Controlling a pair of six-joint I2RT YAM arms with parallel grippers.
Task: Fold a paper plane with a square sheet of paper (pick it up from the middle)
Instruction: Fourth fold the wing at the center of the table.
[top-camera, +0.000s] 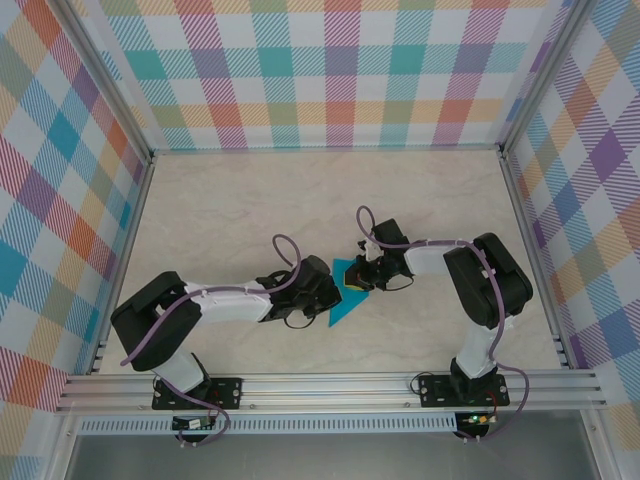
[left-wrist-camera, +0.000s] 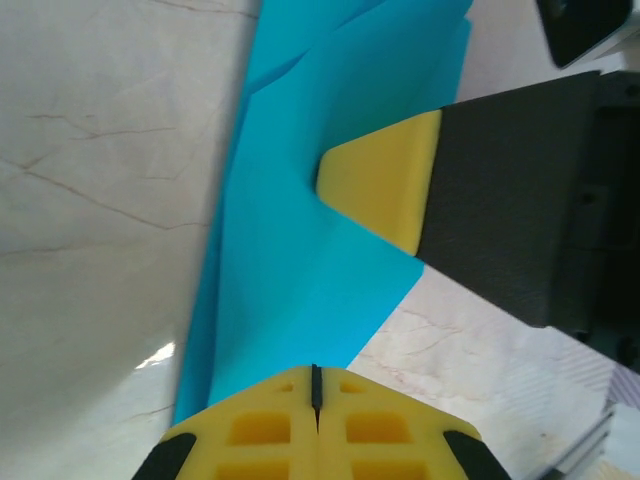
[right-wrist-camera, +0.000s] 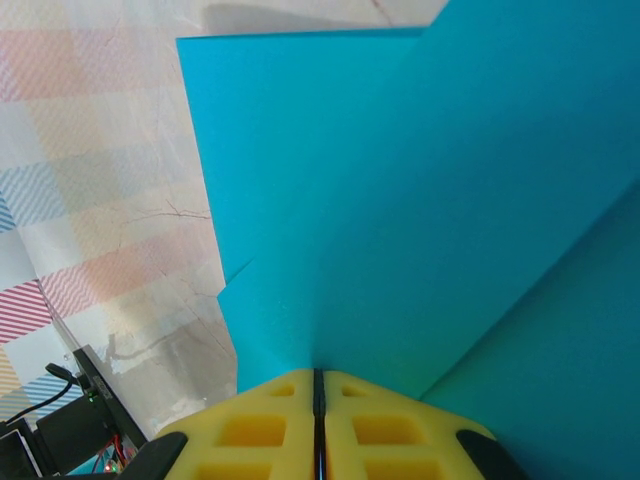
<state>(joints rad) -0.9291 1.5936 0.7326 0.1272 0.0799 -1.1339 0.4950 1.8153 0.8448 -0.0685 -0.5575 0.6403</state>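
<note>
Folding looks underway: left end effector (left-wrist-camera: 316, 378) moves over the square sheet of paper (top-camera: 342, 300) while right end effector presses it down — next probably calls for aligning edges before creasing.

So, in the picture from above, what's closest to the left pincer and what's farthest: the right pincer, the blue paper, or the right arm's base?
Starting from the left pincer:
1. the blue paper: right at its tips, in the middle of the table.
2. the right pincer: just across the paper, on the right.
3. the right arm's base: far off at the near right edge.
</note>
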